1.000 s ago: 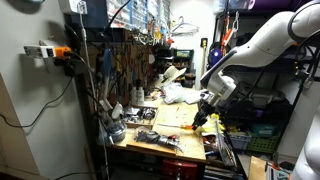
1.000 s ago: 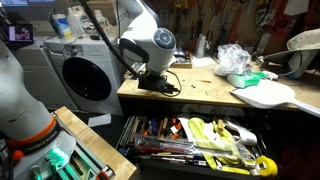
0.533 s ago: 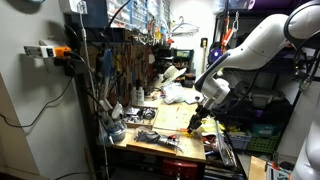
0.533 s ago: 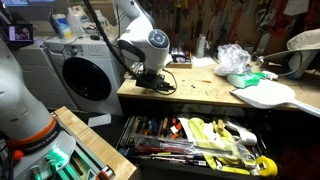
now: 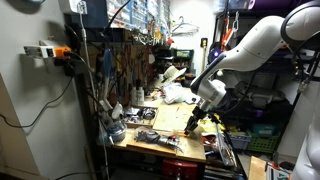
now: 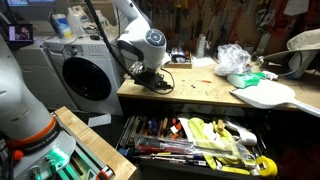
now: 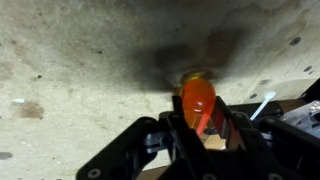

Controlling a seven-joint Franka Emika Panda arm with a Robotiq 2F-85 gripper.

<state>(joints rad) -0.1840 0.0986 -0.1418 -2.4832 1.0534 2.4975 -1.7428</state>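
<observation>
Item: orange tool [image 7: 197, 97], rounded and glossy, only a short length showing. It is held just over the table [image 7: 80, 50], above a dark smudge in the pale, speckled surface. Holder: black fingers [image 7: 171, 128], closed onto the orange tool from both sides, the gap between them no wider than the tool itself. Position: in an exterior view the fingers [image 6: 150, 80] hang low over the table [image 6: 205, 88], near the corner beside the white machine [image 6: 85, 72] and close to the front edge. In an exterior view the orange tool [image 5: 194, 121] shows as a small bright spot under the arm. Adjacent: a thin white strip [image 7: 263, 104] lying just beside the fingers. Elsewhere on the table: a crumpled plastic bag [image 6: 236, 58] toward the back edge, well apart, and a white dustpan [image 6: 268, 95] at the far end. Below the front edge: an open drawer [image 6: 160, 153] holding hand tools. Behind the back edge: a tool wall [image 5: 118, 70].
</observation>
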